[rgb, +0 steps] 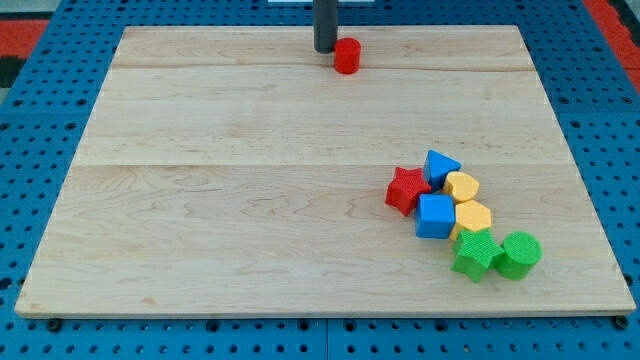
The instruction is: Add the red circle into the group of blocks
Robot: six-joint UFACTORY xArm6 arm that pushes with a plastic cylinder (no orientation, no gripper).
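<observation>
Worktop (pixel 250 200): pale wood board.
Red circle (pixel 347 55): far edge, centre, well apart from the group.
My tip (pixel 325 50): just left of the red circle, about touching; a bare rod, no hand to open or close.
Group, near right: red star (pixel 405 189), blue triangle (pixel 440 166), blue cube (pixel 435 216), yellow heart (pixel 462 186), yellow hexagon (pixel 472 216), green star (pixel 474 256), green cylinder (pixel 519 253).

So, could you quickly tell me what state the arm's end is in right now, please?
No gripper: a bare rod holding nothing. My tip sits at the view's top, just left of the red circle, close beside it; contact cannot be told.
</observation>
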